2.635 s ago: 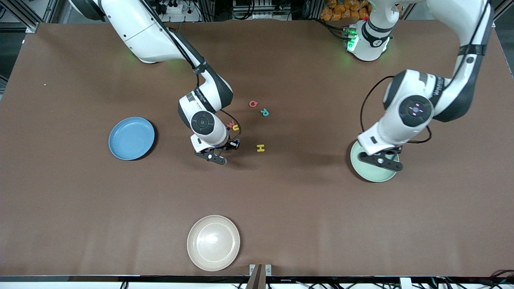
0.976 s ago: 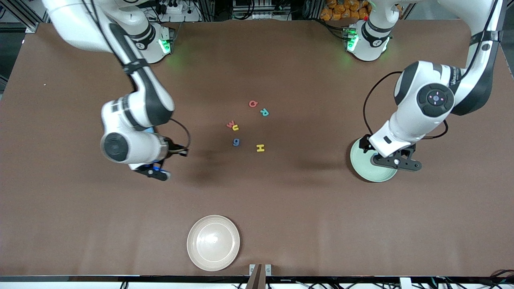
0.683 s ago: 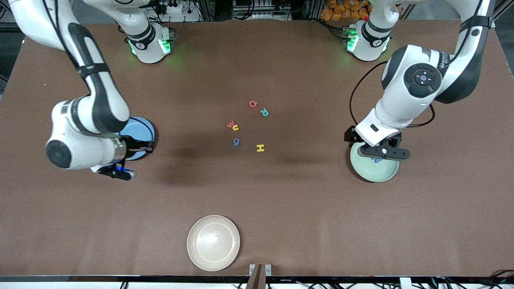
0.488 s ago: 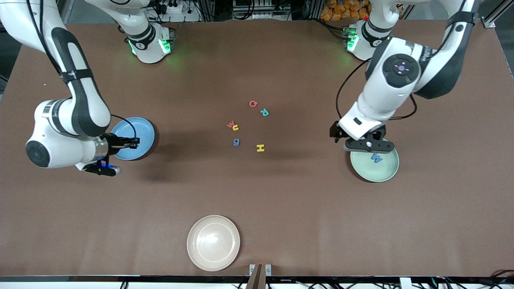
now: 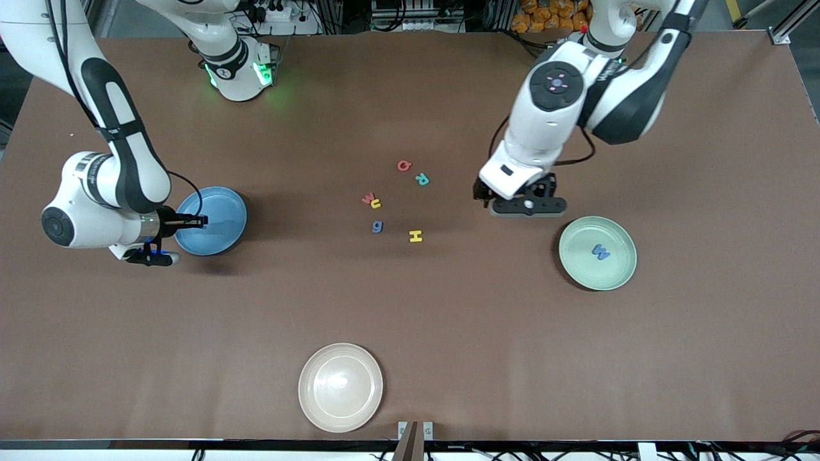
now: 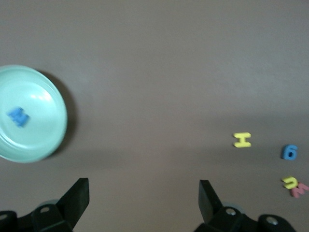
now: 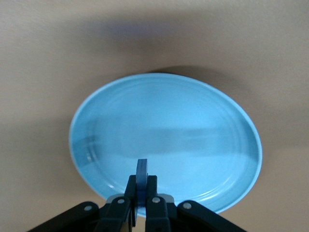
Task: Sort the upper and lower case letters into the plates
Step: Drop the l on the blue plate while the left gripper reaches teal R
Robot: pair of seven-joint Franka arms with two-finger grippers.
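So your sky blue plate point(image 7: 164, 140) lies empty just under the right gripper point(image 7: 141, 195), which is clamped on a dark blue letter point(image 7: 141, 180), probably lowercase. The mint green plate point(image 5: 598, 253) holds only the blue W point(image 5: 601, 251). Your left gripper point(image 5: 526, 206) hangs spread and empty over bare table beside that plate. Six letters wait near it: Q point(image 5: 403, 166), R point(image 5: 421, 179), w point(image 5: 368, 199), u point(image 5: 376, 204), g point(image 5: 377, 226), H point(image 5: 416, 236).

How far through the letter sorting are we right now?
Done: the blue W lies in the mint green plate. In hand: the right gripper is shut on a dark blue letter at the sky blue plate, which holds nothing yet. The left gripper is open over the table beside the mint green plate. Left: six letters on the table, Q, R, w, u, g, H.
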